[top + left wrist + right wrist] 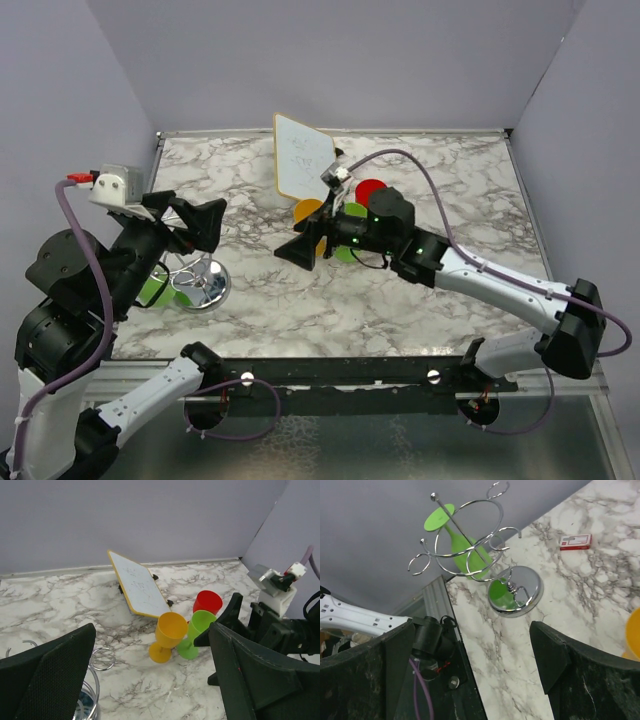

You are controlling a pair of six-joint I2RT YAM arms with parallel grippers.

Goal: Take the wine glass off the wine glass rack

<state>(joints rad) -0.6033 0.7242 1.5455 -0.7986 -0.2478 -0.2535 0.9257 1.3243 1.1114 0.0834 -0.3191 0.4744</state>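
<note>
green plastic wine glass hangs upside down on the chrome wire wine glass rack, foot caught in a wire arm near the top of the stem, bowl pointing down toward the round mirror base. rack stands at the near-left of the marble table, partly under the left arm. the glass is on the rack's outer side, toward the table's left edge.

left gripper: fingers spread, nothing between them, hovering above the rack and aimed toward the table's middle. right gripper: also spread and empty, well apart from the rack, facing it across the marble.

judgement: step in hand is the approach; no contact with the glass yet. the left gripper is the nearer one but looks away from the glass and would need to turn down toward it. best hold is probably the thin stem or upper bowl. raise the glass a touch so the foot unloads, then draw it out along the wire's open end, not straight down. the rack looks light; a snagged foot could drag or tip it.

beyond: orange goblet, green goblet and red goblet stand clustered mid-table, beside a tilted white board. small red-and-white box lies beyond the rack.
</note>
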